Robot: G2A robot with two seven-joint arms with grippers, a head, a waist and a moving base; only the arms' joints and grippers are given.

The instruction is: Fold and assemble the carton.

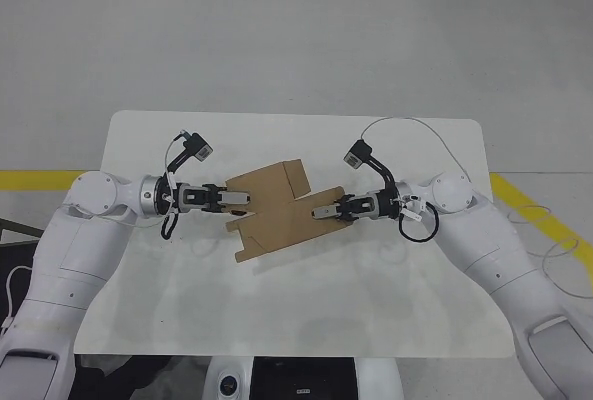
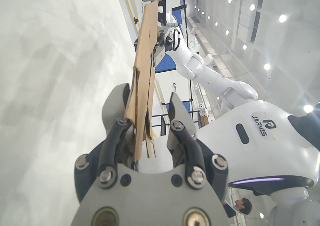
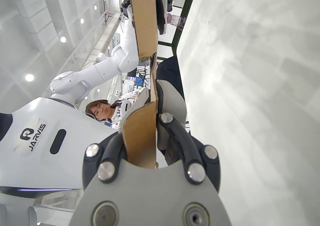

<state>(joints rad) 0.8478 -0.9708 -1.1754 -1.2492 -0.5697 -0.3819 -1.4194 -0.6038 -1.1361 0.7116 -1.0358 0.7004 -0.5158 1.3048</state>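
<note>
no legible text or number stands on the carton [image 1: 276, 205] (plain brown board).

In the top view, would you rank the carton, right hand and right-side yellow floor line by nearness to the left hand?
1. Carton, inside the open left hand.
2. Right hand, across the carton.
3. Yellow floor line, on the floor, far right.

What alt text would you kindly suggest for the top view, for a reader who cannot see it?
A flattened brown carton spans the gap between the robot's two claws over a white table. The left claw is at one edge; the right claw grips the opposite edge.
</note>
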